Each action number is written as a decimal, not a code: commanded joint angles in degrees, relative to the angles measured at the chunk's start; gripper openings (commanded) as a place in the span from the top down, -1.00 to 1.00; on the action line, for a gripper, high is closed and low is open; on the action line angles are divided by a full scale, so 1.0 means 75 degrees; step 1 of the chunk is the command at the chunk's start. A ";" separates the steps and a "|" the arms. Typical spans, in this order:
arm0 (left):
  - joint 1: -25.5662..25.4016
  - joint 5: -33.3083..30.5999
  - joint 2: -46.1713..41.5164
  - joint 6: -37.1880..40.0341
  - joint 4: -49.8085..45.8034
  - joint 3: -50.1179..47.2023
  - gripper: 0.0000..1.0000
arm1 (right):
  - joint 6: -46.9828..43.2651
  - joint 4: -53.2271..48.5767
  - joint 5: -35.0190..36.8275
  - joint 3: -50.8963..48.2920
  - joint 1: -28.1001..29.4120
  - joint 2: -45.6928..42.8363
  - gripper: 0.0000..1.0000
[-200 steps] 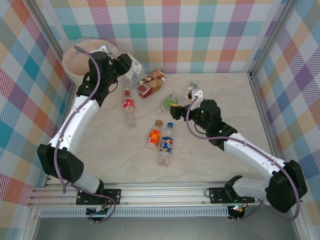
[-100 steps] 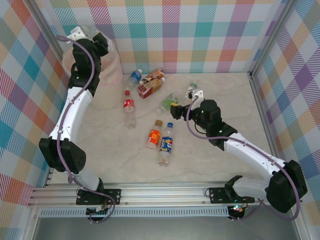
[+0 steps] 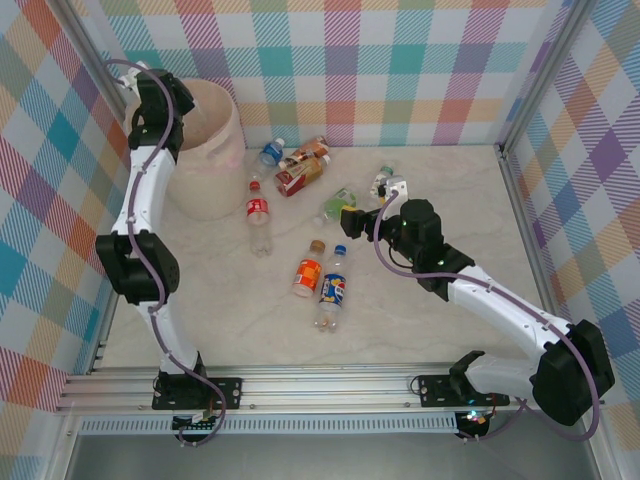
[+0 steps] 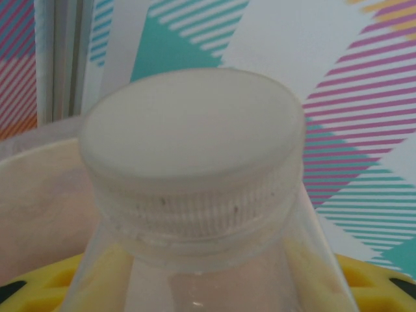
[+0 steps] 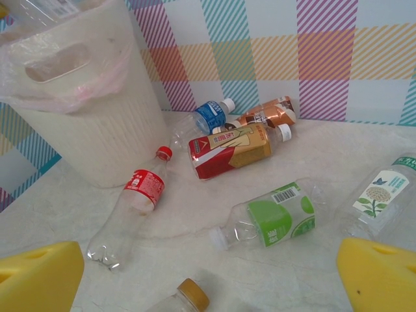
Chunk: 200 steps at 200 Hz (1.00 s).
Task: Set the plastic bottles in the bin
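My left gripper (image 3: 158, 92) is raised at the bin's far left rim, shut on a clear plastic bottle with a white cap (image 4: 194, 136) held between its yellow fingers (image 4: 45, 283). The pale cream bin (image 3: 207, 155) with a clear liner stands at the back left. Several plastic bottles lie on the table: red-labelled (image 3: 258, 213), blue (image 3: 270, 152), red-and-gold (image 3: 300, 176), brown (image 3: 309, 150), green (image 3: 338, 203), orange (image 3: 308, 272) and dark blue (image 3: 332, 289). My right gripper (image 3: 350, 215) hovers open and high just right of the green-labelled bottle (image 5: 279, 214).
A leaf-labelled clear bottle (image 5: 382, 194) lies right of the right gripper. Checked walls close the table at the back and sides, and a metal post (image 3: 520, 200) runs along the right edge. Bare marble (image 3: 230, 320) lies in front.
The left arm has swung left and back from above the back bottles to the bin's far left rim, carrying the clear bottle and uncovering the bin. The right arm has stayed still.
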 commanded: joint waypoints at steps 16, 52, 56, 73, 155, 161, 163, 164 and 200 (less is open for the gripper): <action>0.0171 0.0510 0.0966 -0.0945 -0.1468 0.1570 -0.23 | 0.0323 -0.0057 -0.0123 0.0258 0.0053 0.0068 -0.99; 0.0173 0.0881 0.1155 -0.1298 -0.1739 0.1932 -0.75 | 0.0374 -0.0190 -0.0009 0.0185 0.0053 -0.0073 -0.99; 0.0174 0.0924 0.1140 -0.1292 -0.1717 0.1932 -0.78 | 0.0367 -0.0196 0.0007 0.0176 0.0054 -0.0083 -0.99; 0.0174 0.1030 0.1064 -0.1229 -0.1683 0.1925 -0.82 | 0.0412 -0.0253 0.0048 0.0148 0.0059 -0.0120 -0.99; 0.0117 0.1874 0.0356 -0.1011 -0.1897 0.1682 -0.89 | 0.1269 -0.0582 0.1357 -0.0017 0.0055 -0.0117 -0.99; 0.0082 0.1942 0.0259 -0.0974 -0.1878 0.1629 -0.89 | 0.1419 -0.0690 0.1467 -0.0018 0.0053 -0.0100 -0.99; 0.0066 0.1955 0.0230 -0.0962 -0.1877 0.1604 -0.89 | 0.1470 -0.0721 0.1503 -0.0009 0.0053 -0.0089 -0.99; 0.0061 0.1969 0.0213 -0.0949 -0.1877 0.1592 -0.89 | 0.1492 -0.0733 0.1518 -0.0007 0.0047 -0.0087 -0.99; -0.0378 0.2015 -0.0545 -0.0636 -0.1692 0.0891 -0.95 | 0.2281 -0.1274 0.1941 -0.0074 0.0044 0.0019 -0.99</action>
